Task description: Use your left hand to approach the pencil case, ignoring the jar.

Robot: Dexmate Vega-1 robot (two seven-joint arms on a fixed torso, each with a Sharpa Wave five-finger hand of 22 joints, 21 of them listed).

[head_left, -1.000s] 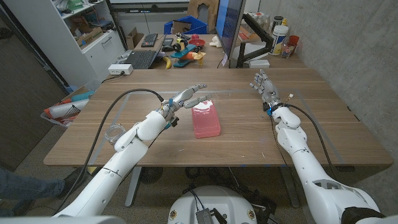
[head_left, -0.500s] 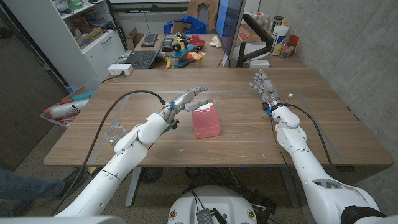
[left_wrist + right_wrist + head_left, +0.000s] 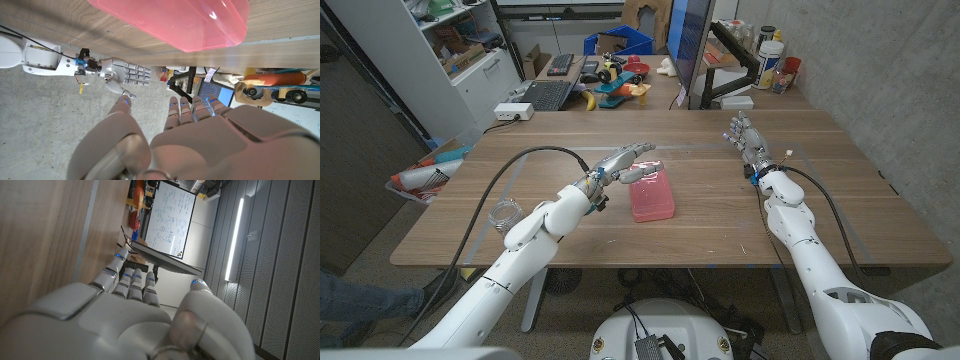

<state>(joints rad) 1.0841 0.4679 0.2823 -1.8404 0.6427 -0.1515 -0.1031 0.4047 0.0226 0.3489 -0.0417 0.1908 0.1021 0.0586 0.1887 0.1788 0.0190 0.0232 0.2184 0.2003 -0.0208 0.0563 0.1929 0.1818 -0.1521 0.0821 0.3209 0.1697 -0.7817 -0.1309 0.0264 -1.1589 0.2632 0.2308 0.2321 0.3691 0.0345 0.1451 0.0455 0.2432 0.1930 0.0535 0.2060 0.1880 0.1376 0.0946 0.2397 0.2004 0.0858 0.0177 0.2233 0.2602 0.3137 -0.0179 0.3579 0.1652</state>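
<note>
The pencil case is a translucent pink pouch lying mid-table, seen close up in the left wrist view. My left hand hovers at its far left corner, fingers stretched out and apart, thumb over the case's top edge, holding nothing; whether it touches the case I cannot tell. Its palm fills the near part of the left wrist view. A clear glass jar stands near the table's left front, right beside the left forearm. My right hand stays at the far right, fingers extended and empty.
A monitor on an arm stands at the table's back edge. Behind it lie a keyboard, a white box and colourful toys. A black cable loops along my left arm.
My left hand has crept to the right, so its thumb and fingertips now reach over the pencil case's far left corner. The right arm, case and jar have not moved.
</note>
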